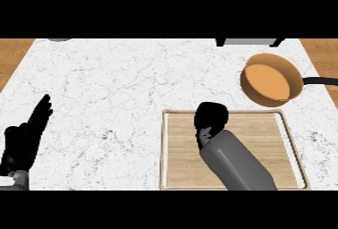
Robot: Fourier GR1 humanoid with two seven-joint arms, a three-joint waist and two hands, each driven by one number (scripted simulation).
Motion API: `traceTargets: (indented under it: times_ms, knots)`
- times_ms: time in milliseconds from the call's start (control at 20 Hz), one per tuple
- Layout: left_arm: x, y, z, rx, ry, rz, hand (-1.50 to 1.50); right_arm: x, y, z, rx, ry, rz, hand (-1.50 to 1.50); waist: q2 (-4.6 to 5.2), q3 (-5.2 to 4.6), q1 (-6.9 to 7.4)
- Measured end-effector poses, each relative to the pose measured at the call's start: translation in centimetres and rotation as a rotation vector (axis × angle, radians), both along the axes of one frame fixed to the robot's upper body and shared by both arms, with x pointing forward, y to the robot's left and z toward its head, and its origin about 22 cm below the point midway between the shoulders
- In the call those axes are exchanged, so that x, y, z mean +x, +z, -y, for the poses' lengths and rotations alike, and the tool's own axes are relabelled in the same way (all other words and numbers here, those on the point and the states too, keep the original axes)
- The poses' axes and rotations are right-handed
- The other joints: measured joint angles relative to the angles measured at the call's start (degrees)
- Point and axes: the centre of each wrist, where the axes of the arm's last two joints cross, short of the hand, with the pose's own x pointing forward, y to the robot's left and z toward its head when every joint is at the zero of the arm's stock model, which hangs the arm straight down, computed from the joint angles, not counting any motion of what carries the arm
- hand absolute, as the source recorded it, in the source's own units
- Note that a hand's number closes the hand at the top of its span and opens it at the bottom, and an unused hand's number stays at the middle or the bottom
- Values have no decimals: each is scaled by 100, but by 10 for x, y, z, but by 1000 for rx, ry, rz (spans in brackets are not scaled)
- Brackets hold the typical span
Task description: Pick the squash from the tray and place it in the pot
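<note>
The right hand (pixel 211 118) sits over the upper middle of the tray (pixel 290 147), its back turned up and its fingers bunched under it, so I cannot tell whether they are clenched or grasping anything. The squash is nowhere to be seen from here; it may be hidden under that hand, but nothing of it shows. The grey right forearm (pixel 236 163) runs down across the tray's wooden floor to the lower edge. The left hand (pixel 23 143) rests at the far left of the desk (pixel 119 85), fingers straight and released, pointing up and away, touching nothing that I can make out. There is one tray, pale wood with a raised rim, lying on the white marbled desk. There is one pot (pixel 272 79), orange with a black handle, standing just beyond the tray's upper right corner, and its inside looks bare.
</note>
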Motion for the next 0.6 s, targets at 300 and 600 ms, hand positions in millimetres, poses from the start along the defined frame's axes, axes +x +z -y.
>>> traceTargets:
  times_ms: [300, 600]
  knots:
    - [-2, 1, 3, 0, 5, -2, 0, 7, -2, 4, -17, 15, 5, 150, 1, 0, -10]
    - [-7, -4, -3, -2, 13, -6, 0, -9, 19, 3, 248, 312, -19, 150, -16, 9, -73]
